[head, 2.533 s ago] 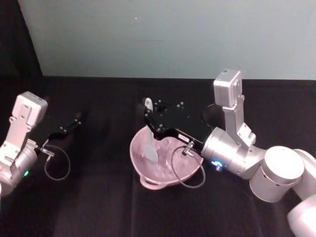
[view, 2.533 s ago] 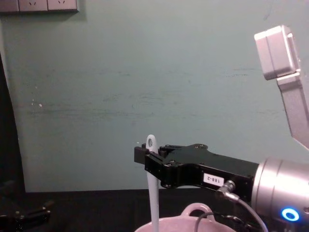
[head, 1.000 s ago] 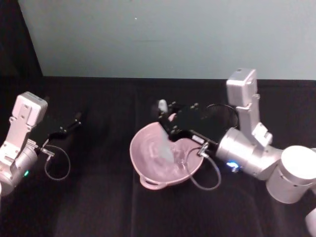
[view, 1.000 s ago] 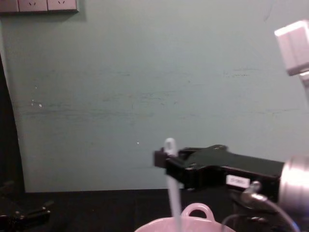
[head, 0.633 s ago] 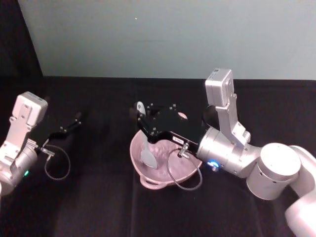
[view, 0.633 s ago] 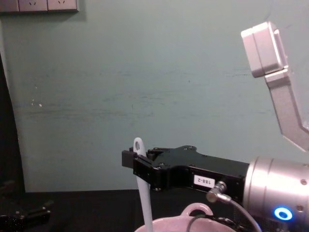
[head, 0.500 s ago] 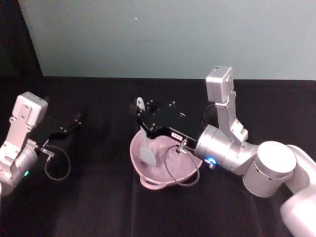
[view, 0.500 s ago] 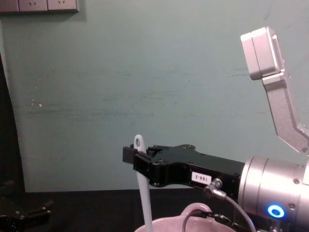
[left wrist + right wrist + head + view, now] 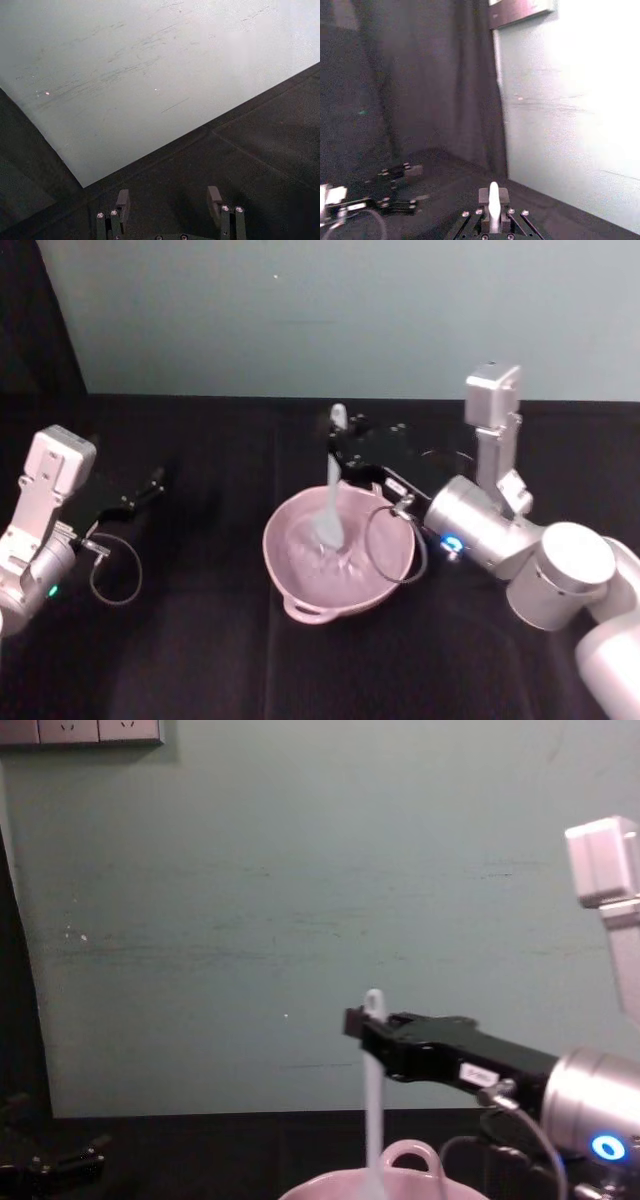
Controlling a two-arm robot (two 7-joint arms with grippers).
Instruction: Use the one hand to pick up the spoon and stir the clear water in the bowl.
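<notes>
Centre of the worktop [image 9: 190, 640]: the bowl [image 9: 272, 540], with the spoon [image 9: 330, 485] standing upright in it. The right end effector [image 9: 342, 447] clamps the handle's top, and its arm [image 9: 480, 525] bars the bowl's right side. Bare worktop lies along the bowl's left and near sides. The left end effector [image 9: 150, 485] sits well apart at far left. The wall [image 9: 300, 320] closes the back.

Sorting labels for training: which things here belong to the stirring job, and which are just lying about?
In the job: right hand, shut on the spoon; bowl.
Not in it: left hand, parked on the left; wall sockets.
</notes>
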